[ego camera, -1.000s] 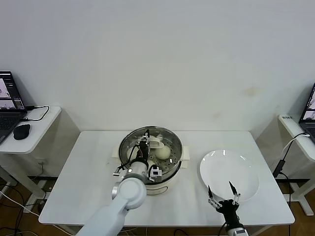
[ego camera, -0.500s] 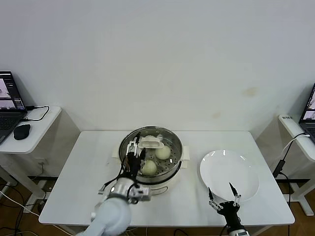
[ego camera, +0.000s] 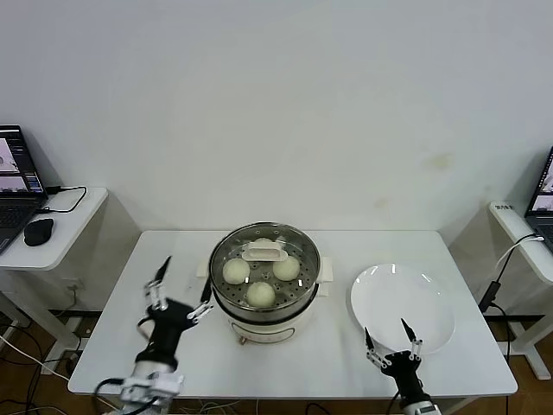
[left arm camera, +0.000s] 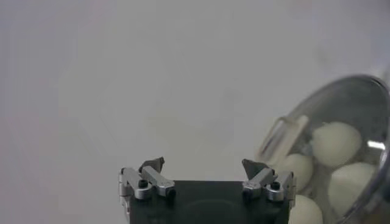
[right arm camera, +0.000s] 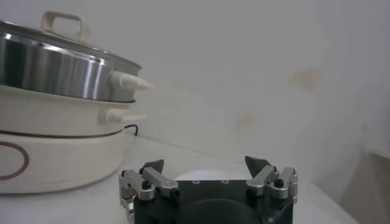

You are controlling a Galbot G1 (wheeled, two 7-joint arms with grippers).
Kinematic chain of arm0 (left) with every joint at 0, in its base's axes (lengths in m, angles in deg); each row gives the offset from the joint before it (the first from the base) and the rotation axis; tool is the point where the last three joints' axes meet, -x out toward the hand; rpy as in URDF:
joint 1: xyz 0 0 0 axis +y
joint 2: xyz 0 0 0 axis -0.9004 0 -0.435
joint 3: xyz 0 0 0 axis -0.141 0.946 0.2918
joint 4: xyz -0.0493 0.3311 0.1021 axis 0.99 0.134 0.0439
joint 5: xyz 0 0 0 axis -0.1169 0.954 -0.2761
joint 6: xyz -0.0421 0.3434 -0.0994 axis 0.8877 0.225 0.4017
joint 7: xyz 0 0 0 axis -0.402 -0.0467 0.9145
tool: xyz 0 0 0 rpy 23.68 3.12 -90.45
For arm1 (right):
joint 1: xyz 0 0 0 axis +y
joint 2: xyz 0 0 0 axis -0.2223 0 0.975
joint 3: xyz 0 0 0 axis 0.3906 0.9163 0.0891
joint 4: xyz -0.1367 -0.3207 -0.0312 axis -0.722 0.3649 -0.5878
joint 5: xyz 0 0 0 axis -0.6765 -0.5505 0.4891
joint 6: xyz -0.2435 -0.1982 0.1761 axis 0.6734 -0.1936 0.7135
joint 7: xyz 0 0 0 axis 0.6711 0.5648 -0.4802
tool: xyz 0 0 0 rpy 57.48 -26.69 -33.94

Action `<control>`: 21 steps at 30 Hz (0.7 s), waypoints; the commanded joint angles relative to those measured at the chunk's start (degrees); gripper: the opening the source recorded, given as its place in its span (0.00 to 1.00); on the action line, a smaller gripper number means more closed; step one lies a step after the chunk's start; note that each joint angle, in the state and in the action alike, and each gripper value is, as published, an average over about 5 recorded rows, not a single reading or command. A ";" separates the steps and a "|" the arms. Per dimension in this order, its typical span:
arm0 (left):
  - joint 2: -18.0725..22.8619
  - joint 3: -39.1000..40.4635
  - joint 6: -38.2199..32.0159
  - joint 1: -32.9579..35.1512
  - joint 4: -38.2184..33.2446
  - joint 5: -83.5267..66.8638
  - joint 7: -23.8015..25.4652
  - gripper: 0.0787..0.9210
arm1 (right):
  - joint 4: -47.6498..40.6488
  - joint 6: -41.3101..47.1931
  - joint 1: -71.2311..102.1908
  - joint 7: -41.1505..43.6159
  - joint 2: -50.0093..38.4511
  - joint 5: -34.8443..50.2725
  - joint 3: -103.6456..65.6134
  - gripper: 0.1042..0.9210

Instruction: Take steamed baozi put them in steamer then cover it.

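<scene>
The steamer (ego camera: 263,322) stands at the table's middle with the clear glass cover on it; the cover's cream handle (ego camera: 263,252) is at its centre. Three baozi (ego camera: 236,271) show clearly through the glass. My left gripper (ego camera: 186,275) is open and empty, high over the table just left of the pot, apart from it. In the left wrist view my left gripper (left arm camera: 203,167) is open, with the covered steamer (left arm camera: 378,122) and baozi (left arm camera: 335,143) beside it. My right gripper (ego camera: 385,327) is open and empty at the table's front right. It also shows open in the right wrist view (right arm camera: 206,165), with the steamer (right arm camera: 61,122) farther off.
A flat white plate (ego camera: 402,303) lies empty at the right of the table, just beyond my right gripper. A side table with a laptop and mouse (ego camera: 38,231) stands at the far left. A cable and another side table (ego camera: 518,233) are at the far right.
My left gripper has let go of the cover's handle and drawn back from above the pot to high over the table on its left. The cover stays on the steamer. The right arm has not moved.
</scene>
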 commanded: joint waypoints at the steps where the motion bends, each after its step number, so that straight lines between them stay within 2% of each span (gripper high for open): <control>1: 3.81 -9.92 -20.20 17.38 5.27 -36.18 -7.09 0.88 | 1.40 0.84 2.32 0.42 -2.46 3.46 0.46 0.88; 7: 5.27 -9.40 -25.32 16.95 11.70 -39.06 -5.38 0.88 | 2.24 1.25 3.35 0.56 -2.94 4.04 0.91 0.88; 13: 4.85 -10.50 -25.27 17.34 12.15 -39.05 -1.17 0.88 | 3.15 1.26 4.07 0.58 -2.85 4.63 1.66 0.88; 21: 5.29 -10.27 -24.31 15.82 12.79 -37.15 -0.47 0.88 | 4.91 2.46 5.04 0.81 -2.74 5.41 3.31 0.88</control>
